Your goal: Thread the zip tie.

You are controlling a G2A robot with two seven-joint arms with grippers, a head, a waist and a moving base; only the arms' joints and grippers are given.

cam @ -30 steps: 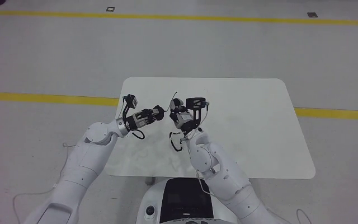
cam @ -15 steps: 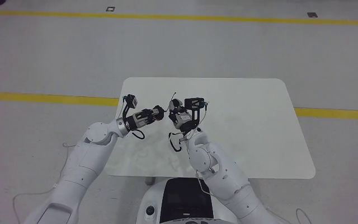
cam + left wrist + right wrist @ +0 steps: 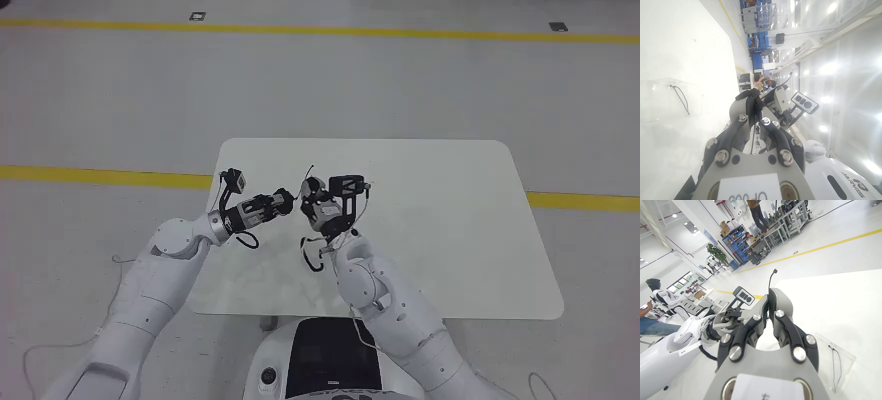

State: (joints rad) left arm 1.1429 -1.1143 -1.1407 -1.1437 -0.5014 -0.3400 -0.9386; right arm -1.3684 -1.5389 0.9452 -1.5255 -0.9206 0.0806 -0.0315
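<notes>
One clear plastic box (image 3: 694, 91) lay on the worktop (image 3: 450, 220) near the arms, with two spare black ties lying inside it. You had the left end effector (image 3: 751, 96) raised just beside the right one. Its fingers were pressed together, and you could not tell whether anything was between them. The right end effector (image 3: 769, 300) was closed narrow on the zip tie (image 3: 770, 283), held above the worktop. The tie's long axis ran out in line with these fingers, lightly bent. Its small square head was the free end and pointed toward the far edge of the worktop.
</notes>
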